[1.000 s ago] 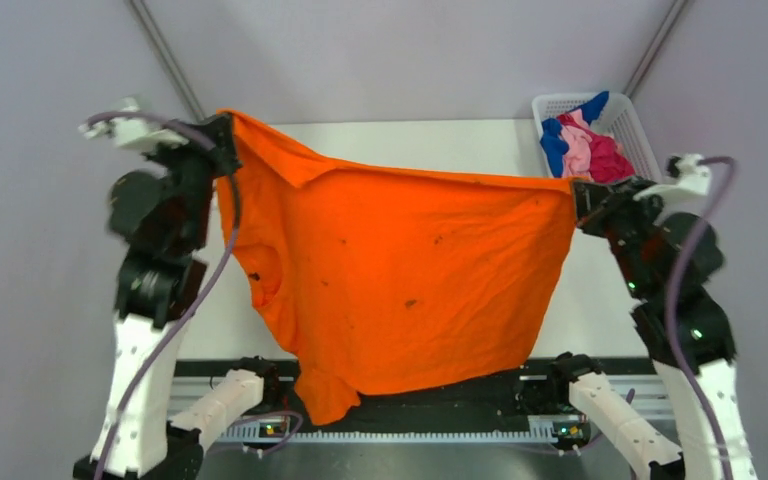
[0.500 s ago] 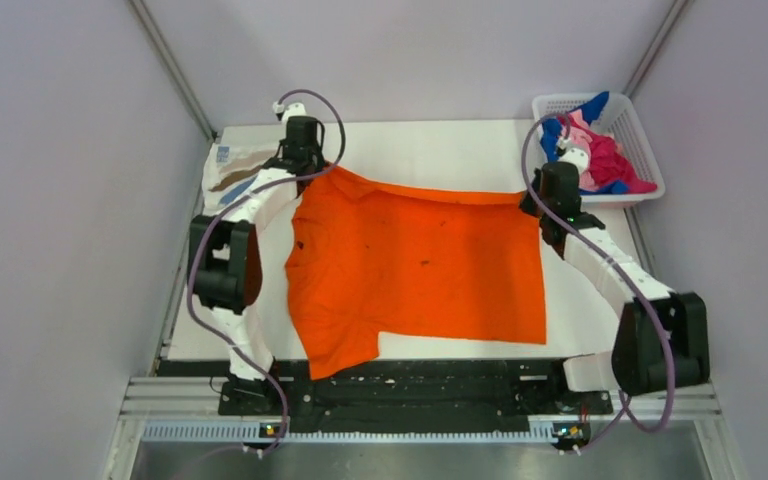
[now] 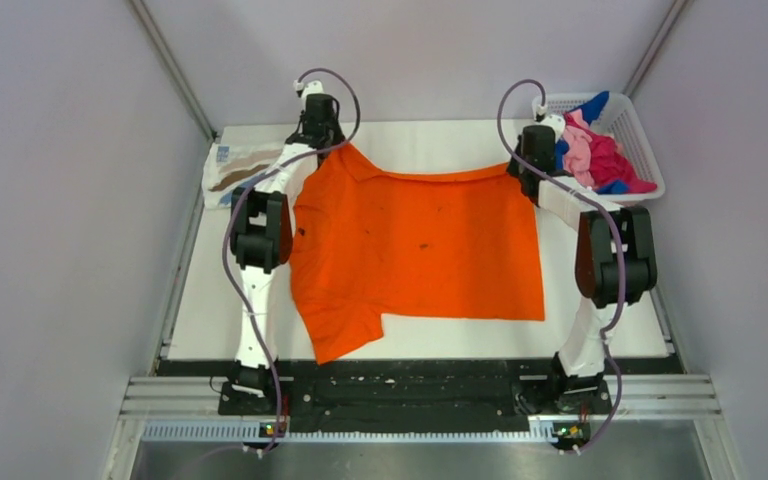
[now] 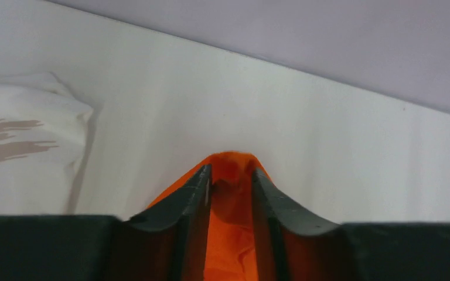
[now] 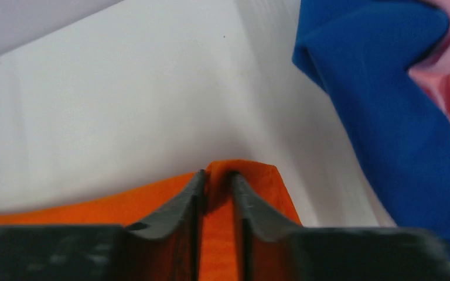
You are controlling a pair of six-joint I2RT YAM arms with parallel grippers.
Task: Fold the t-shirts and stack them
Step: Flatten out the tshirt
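The bright orange t-shirt [image 3: 420, 240] lies spread flat on the white table [image 3: 205, 300], one sleeve toward the near edge. My left gripper [image 3: 332, 142] is at its far left corner. In the left wrist view the left gripper [image 4: 231, 172] has its jaws parted, with the orange t-shirt's corner [image 4: 229, 234] standing loosely between them. My right gripper [image 3: 520, 165] is at the far right corner. There the right gripper [image 5: 217, 175] shows a narrow gap filled by a fold of the orange t-shirt [image 5: 220, 234]. A white t-shirt [image 3: 235, 165] with brown and blue streaks lies at the far left.
A white lattice basket [image 3: 642, 140] at the far right corner holds blue [image 3: 592, 104], pink [image 3: 582, 150] and magenta [image 3: 615, 165] t-shirts, close to my right gripper. Grey walls enclose the table on three sides. The arm bases sit on a black rail at the near edge.
A second ago both arms held the orange t-shirt hanging high. They have lowered it, laid it flat and drawn it toward the far edge. The left jaws have parted.
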